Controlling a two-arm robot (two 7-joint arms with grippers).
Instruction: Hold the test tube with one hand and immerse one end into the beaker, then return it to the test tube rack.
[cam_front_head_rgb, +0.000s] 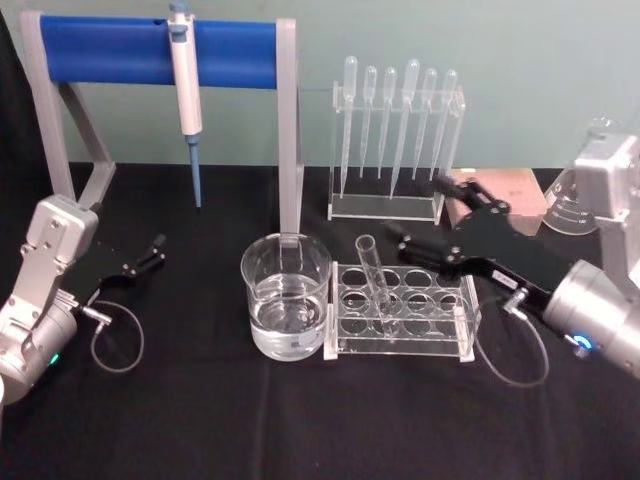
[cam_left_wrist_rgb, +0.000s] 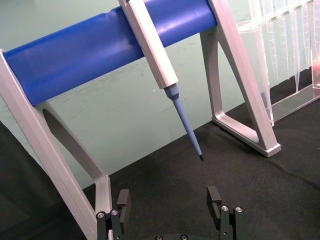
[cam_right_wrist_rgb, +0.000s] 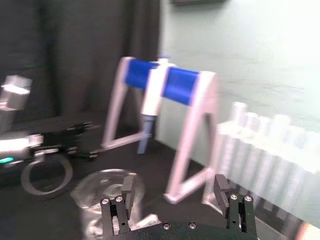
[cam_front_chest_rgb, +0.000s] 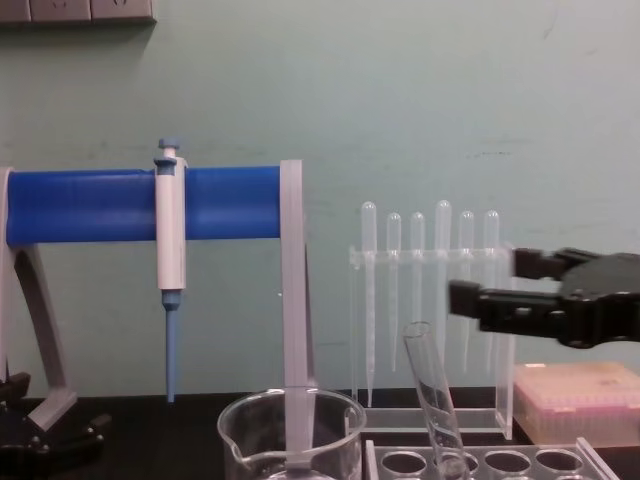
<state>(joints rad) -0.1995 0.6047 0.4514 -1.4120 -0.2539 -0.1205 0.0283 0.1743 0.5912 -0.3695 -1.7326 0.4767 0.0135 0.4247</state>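
Test tube (cam_front_head_rgb: 374, 275) leaning in the rack (cam_front_head_rgb: 403, 311), tools off it.
Right tool (cam_front_head_rgb: 425, 220) hovers spread at the tube's 2 o'clock; beaker (cam_front_head_rgb: 286, 293) touches the rack at its 9 o'clock; left tool (cam_front_head_rgb: 152, 253) idles spread far toward 9 o'clock over the counter (cam_front_head_rgb: 300, 420).

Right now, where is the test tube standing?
In the head view the test tube leans in the front rack, in a hole at its left end, just right of the beaker.

The beaker (cam_front_chest_rgb: 290, 440) (like the rack (cam_front_chest_rgb: 490, 462)) is cut off below.
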